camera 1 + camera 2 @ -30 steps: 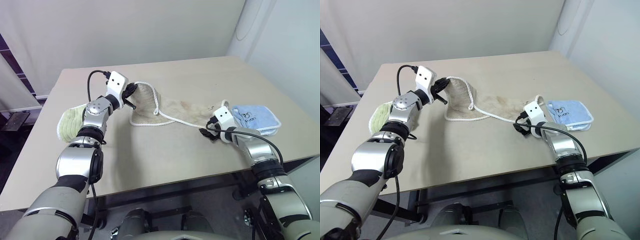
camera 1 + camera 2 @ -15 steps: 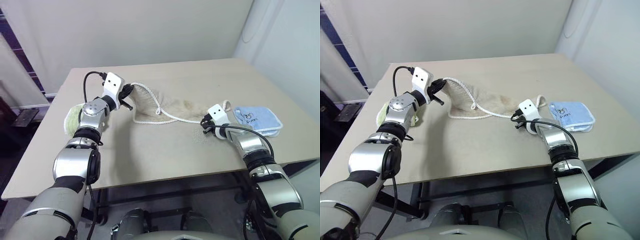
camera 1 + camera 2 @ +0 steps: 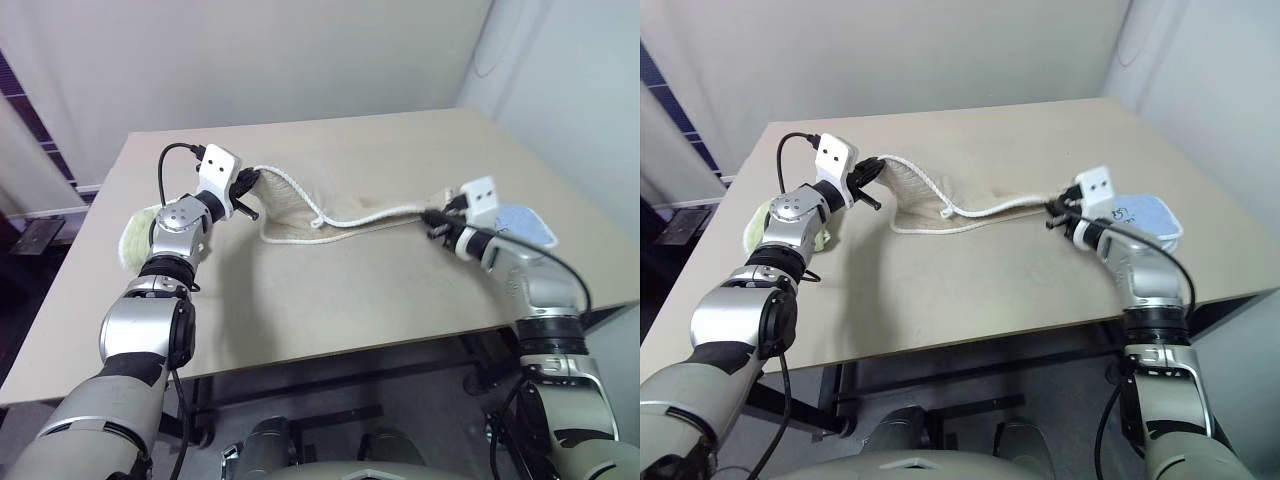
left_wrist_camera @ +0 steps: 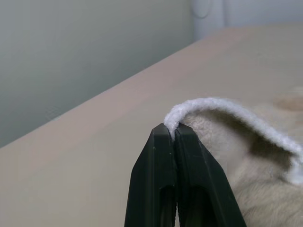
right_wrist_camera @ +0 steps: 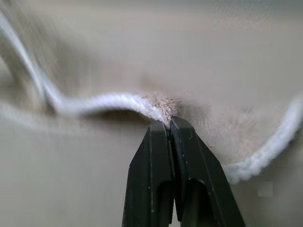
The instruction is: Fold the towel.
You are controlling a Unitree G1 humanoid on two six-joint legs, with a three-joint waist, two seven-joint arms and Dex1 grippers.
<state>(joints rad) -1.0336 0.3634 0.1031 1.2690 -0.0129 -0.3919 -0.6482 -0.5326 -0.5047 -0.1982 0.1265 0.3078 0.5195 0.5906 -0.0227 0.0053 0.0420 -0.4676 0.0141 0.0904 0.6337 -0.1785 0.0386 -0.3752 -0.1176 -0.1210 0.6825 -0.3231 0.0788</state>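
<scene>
The beige towel (image 3: 300, 205) with white corded edging hangs between my two grippers above the table (image 3: 330, 290), its middle sagging onto the tabletop. My left gripper (image 3: 250, 184) is shut on the towel's left corner; the left wrist view shows the white cord (image 4: 208, 105) pinched at the fingertips. My right gripper (image 3: 432, 220) is shut on the towel's right edge, lifted off the table; the right wrist view shows cord and terry (image 5: 163, 105) clamped between its fingers.
A pale-green folded cloth (image 3: 135, 240) lies on the table under my left forearm. A light-blue folded cloth (image 3: 1145, 215) lies on the table behind my right wrist, near the right edge. A wall stands behind the table.
My right gripper closed on the towel's right edge and lifted it off the table. The left gripper kept its hold and stayed in place.
</scene>
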